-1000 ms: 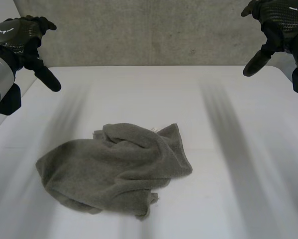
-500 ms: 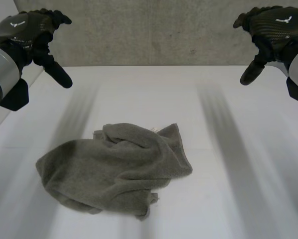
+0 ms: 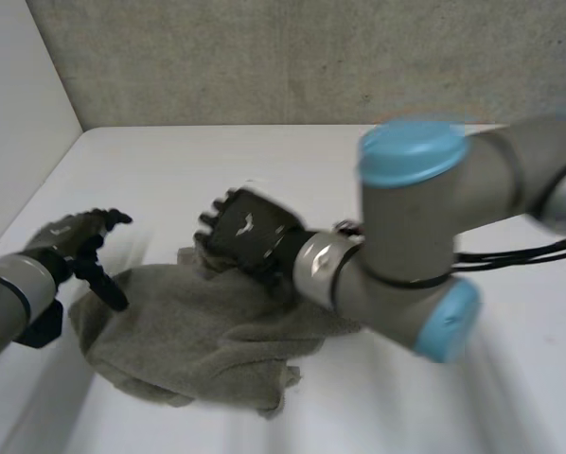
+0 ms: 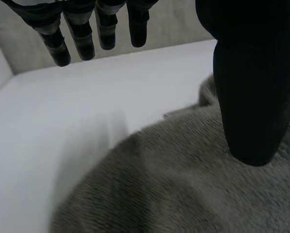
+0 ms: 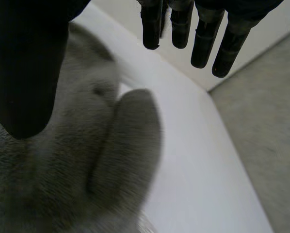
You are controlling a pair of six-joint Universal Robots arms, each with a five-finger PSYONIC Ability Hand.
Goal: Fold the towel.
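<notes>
In the head view we are seeing the towel (image 3: 207, 340) lying crumpled on the white table (image 3: 150, 170), toward the table's seven o'clock. The left hand (image 3: 75, 248) is hovering at the towel's ten o'clock edge, and the right hand (image 3: 245, 236) is poised over its twelve o'clock edge.

In the left wrist view the left hand (image 4: 87, 34) is holding nothing. Its fingers are hanging straight and wide of the thumb, with the thumb over the towel (image 4: 184, 184) and the fingertips over bare table.

In the right wrist view the right hand (image 5: 24, 73) is spreading wide and empty above a raised fold of the towel (image 5: 101, 160).

We are judging that each hand should be seeking a true corner, pinching one layer only, and drawing the cloth flat before folding.
</notes>
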